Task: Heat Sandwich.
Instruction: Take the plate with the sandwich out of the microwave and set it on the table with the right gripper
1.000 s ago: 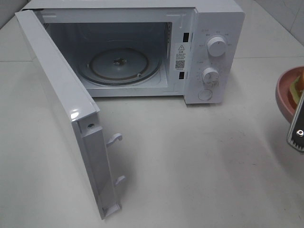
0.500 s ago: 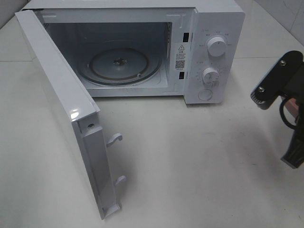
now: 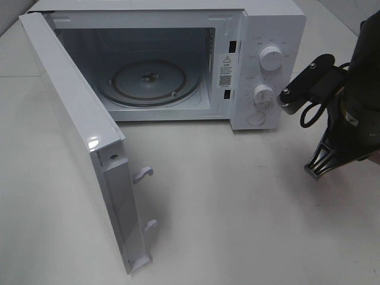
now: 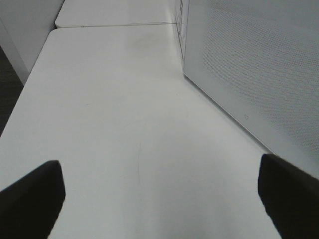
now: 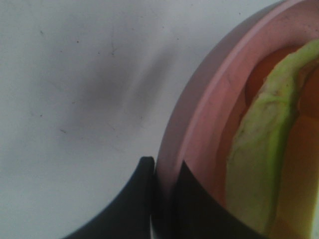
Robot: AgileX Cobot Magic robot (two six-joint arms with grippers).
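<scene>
We see our right gripper (image 5: pixel 162 199) clamped on the rim of the pink plate (image 5: pixel 199 124) carrying the sandwich (image 5: pixel 259 159), right of the open microwave (image 3: pixel 261 35), while our left gripper (image 4: pixel 159 194) hangs spread wide above the table (image 4: pixel 119 99).

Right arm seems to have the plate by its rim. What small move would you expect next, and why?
Probably carry the pink plate leftward toward the open microwave. The right gripper is shut on the plate's rim with the sandwich on it, the door stands wide, and the glass turntable is bare.
</scene>
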